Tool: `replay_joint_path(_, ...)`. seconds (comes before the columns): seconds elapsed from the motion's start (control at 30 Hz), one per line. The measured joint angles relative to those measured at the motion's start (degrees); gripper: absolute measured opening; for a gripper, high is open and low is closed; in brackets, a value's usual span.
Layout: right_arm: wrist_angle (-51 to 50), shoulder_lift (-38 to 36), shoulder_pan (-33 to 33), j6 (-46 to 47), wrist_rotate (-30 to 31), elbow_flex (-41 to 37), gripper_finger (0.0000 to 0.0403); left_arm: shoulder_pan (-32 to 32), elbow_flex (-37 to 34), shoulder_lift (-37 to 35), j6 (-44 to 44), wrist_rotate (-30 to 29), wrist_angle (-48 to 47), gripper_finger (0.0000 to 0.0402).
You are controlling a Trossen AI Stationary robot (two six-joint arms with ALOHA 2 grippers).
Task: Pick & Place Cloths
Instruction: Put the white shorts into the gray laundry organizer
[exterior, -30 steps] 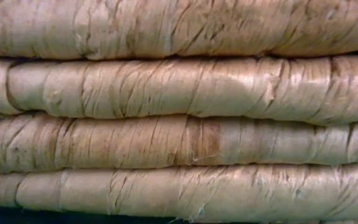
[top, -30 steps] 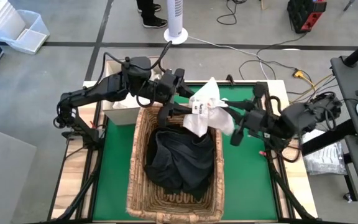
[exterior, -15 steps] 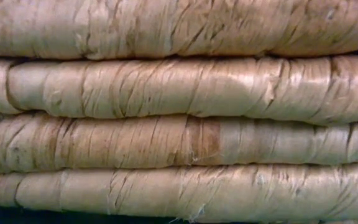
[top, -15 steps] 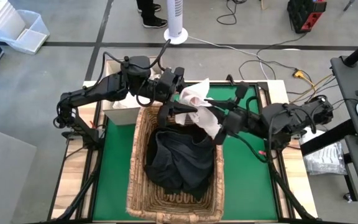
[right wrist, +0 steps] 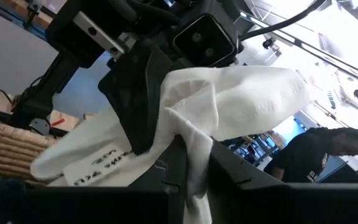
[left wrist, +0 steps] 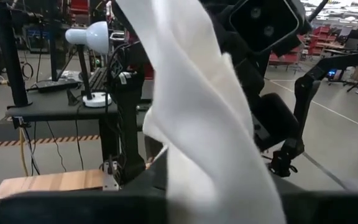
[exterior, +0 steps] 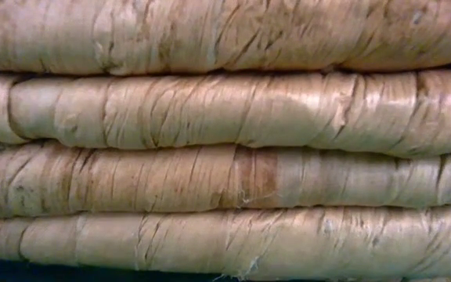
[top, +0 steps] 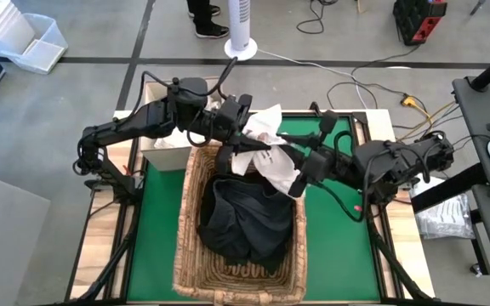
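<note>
A white cloth [top: 266, 146] hangs over the far end of the wicker basket [top: 190, 255], strung between my two grippers. My left gripper [top: 243, 146] reaches in from the left and is closing on it. My right gripper [top: 300, 167] comes from the right and is shut on it. A black cloth [top: 245, 217] lies bunched inside the basket. In the left wrist view the white cloth [left wrist: 210, 124] fills the middle. In the right wrist view the white cloth [right wrist: 229, 106] drapes past the left gripper's dark finger [right wrist: 135, 93]. The low view shows only the basket's wall [exterior: 225, 141]. My left gripper is closing on the white cloth's left part [right wrist: 166, 106] with its two fingers, coming from the table's left. The cloth is lifted clear and runs on toward the other gripper. My right gripper pinches a bunched fold at the cloth's right part [right wrist: 194, 165], coming from the table's right. Several layers pass between its fingers and the loose end [top: 283, 178] hangs over the basket.
The basket stands on a bright green mat [top: 339, 246] that covers the table. A white box [top: 164, 144] sits at the far left, behind the left arm. A person's feet [top: 204, 19] and a fan base [top: 241, 47] show on the floor beyond the table.
My right gripper has moved toward the table's left, closer to the left gripper and the basket's far end. The white cloth, which stands up in a peak between the grippers, has shifted toward the table's left and twisted, and its right end now hangs over the basket.
</note>
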Motion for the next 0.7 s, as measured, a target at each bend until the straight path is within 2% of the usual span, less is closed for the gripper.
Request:
replay_joint_path(0.17,-0.1,-0.1,-0.1,3.0,0.3,0.6,0.0064,0.1,0.0,-0.1,0.4,0.0,-0.3,0.0008)
replay_joint_path(0.37,-0.7,-0.4,-0.1,6.7,0.6,1.9,0.0118,0.2,0.0,-1.7,1.7,-2.9,-1.2,0.0004)
replay_joint_path(0.53,-6.4,-0.9,-0.1,11.3,2.8,4.3,0.017,0.2,0.0,-4.8,3.5,-9.6,-4.0,0.0002)
replay_joint_path(0.7,-12.3,-1.0,-0.1,14.5,5.7,6.7,0.0206,0.2,0.0,-8.5,5.0,-18.9,-8.5,0.0001)
